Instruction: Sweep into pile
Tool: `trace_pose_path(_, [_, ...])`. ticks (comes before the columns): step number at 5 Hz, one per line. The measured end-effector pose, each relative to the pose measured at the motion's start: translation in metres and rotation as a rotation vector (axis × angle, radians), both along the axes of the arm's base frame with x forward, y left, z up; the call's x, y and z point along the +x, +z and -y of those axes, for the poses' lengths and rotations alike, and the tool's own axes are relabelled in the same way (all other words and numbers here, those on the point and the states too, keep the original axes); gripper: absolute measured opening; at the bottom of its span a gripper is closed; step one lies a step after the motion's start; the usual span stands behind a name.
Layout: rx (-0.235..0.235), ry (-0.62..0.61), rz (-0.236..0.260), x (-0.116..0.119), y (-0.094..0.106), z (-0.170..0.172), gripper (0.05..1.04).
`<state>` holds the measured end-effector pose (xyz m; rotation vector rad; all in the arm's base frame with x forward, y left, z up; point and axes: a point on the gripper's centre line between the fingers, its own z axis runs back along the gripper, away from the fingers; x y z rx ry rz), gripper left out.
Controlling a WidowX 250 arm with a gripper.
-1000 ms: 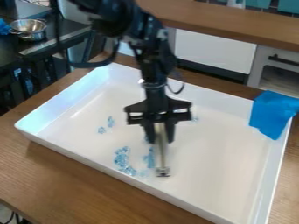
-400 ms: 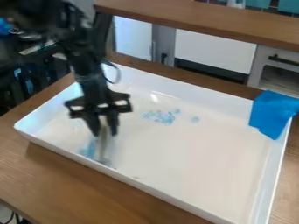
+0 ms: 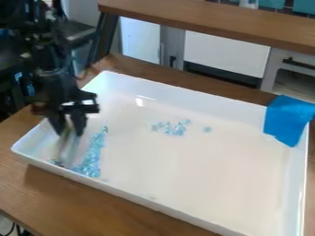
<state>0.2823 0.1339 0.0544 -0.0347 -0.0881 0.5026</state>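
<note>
Sweeping tool (image 3: pixel 67 151) and blue bits (image 3: pixel 91 161), near-left part of tray (image 3: pixel 148 201).
Bits look light, slippery, likely to skitter; sweep low, don't pinch. Tool seems stiff; hold its upper end, where hand (image 3: pixel 69 132) has it, fingers closed to its width. Farther right, loose bits (image 3: pixel 176 130).

A bright blue sheet (image 3: pixel 288 120) lies creased at the right, over a brown wooden tabletop (image 3: pixel 141 205). Behind, a wooden shelf (image 3: pixel 203 18) runs above a broad white panel (image 3: pixel 226 53) and a narrower pale one (image 3: pixel 140 39). A black handle (image 3: pixel 299 63) sits farther right, with teal tiles (image 3: pixel 304 5) at the top corner.
</note>
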Motion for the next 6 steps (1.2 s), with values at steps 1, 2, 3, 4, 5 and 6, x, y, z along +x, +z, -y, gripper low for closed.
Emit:
trace_pose_path(1, [0.046,-0.027,-0.007,-0.012,0.002,-0.006,0.368])
trace_pose_path(2, [-0.032,-0.005,0.025,-0.015,0.024,0.006,0.368])
trace_pose_path(3, [-0.121,0.03,0.082,0.018,0.061,0.034,0.368])
trace_pose_path(4, [-0.143,-0.023,0.115,0.049,0.077,0.089,0.368])
trace_pose_path(5, [-0.125,-0.057,0.142,0.066,0.069,0.127,0.368])
trace_pose_path(6, [-0.113,-0.081,0.141,0.087,0.051,0.163,0.368])
